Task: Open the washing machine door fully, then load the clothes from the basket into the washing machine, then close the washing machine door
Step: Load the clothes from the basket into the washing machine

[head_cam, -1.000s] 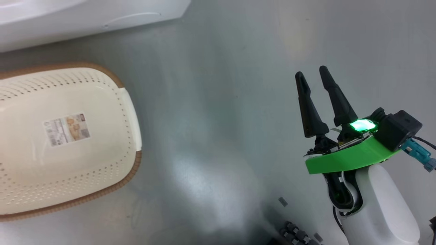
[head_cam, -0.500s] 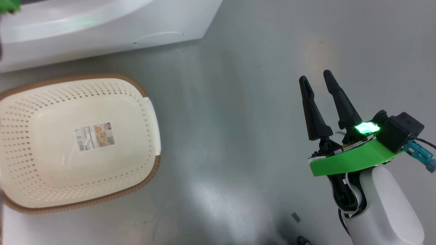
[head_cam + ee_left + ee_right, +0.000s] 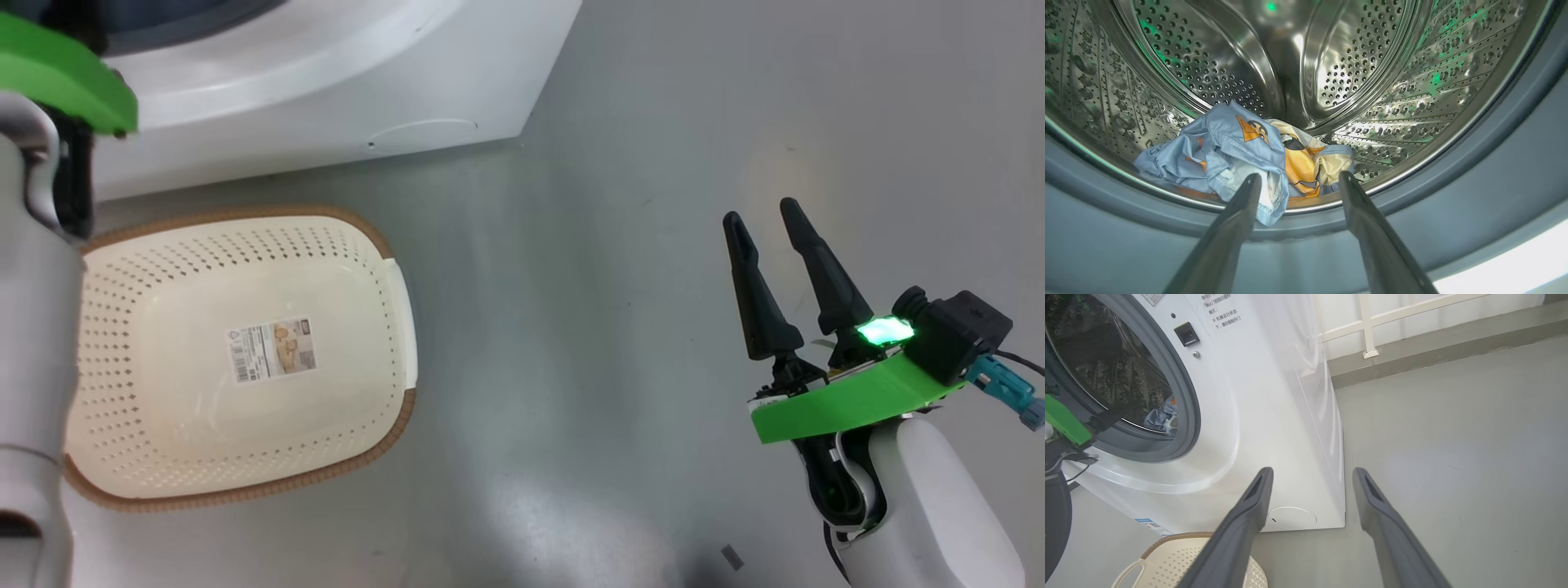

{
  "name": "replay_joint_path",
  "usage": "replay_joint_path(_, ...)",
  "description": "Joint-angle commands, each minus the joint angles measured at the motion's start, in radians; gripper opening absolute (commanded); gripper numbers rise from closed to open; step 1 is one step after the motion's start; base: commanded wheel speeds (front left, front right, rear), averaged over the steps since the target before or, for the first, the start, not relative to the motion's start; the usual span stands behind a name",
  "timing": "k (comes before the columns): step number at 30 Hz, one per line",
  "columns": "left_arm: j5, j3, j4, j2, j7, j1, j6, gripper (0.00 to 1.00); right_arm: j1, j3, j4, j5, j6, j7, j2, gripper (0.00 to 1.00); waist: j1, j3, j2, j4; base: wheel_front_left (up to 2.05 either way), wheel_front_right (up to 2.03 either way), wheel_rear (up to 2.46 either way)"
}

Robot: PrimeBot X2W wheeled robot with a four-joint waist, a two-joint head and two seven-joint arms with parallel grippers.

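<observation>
Washer (image 3: 1274, 416): mouth uncovered, steel drum (image 3: 1363, 61) showing.
Clothes (image 3: 1229, 151): crumpled at the drum's front, one hem over its lip.
Basket (image 3: 384, 245): on the floor just before the washer, label (image 3: 272, 349) on its bottom.
Left end effector (image 3: 1299, 176): at the washer's mouth, fingers wide apart, gripping nothing.
Right end effector (image 3: 759, 210): right of the washer, over the floor, fingers apart, empty.

Home laundry spot, balcony-like: white front-loading washing machine (image 3: 1274, 416) on bare grey floor (image 3: 1453, 457), perforated basket (image 3: 245, 441) just beside, white railing (image 3: 1365, 324) behind (low kerb (image 3: 1433, 351) beneath).
</observation>
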Motion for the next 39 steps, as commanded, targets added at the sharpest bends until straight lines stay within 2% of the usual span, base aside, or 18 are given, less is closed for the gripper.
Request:
replay_joint_path(1,-0.007,0.022,-0.049,0.043,-0.005,0.038,0.013,1.00,0.027,0.016,-0.017,0.004,0.002,-0.005,-0.008,1.00,-0.0001,-0.018,-0.0001,0.011,0.00,0.00,0.00)
replay_joint_path(7,-0.009,0.055,-0.187,0.045,-0.006,0.167,0.042,1.00,0.032,0.014,-0.007,0.006,0.002,-0.005,-0.014,1.00,-0.0001,-0.060,-0.0001,0.024,0.00,0.00,0.00)
replay_joint_path(20,-0.033,0.100,-0.420,0.065,-0.006,0.425,0.074,1.00,0.057,0.021,0.008,0.010,0.002,-0.005,-0.035,1.00,-0.0001,-0.161,-0.0001,0.052,0.00,0.00,0.00)
replay_joint_path(39,-0.061,0.129,-0.746,0.049,-0.006,0.851,0.149,1.00,0.124,0.018,0.031,0.028,0.002,-0.005,-0.087,1.00,-0.0001,-0.341,-0.0001,0.111,0.00,0.00,0.00)
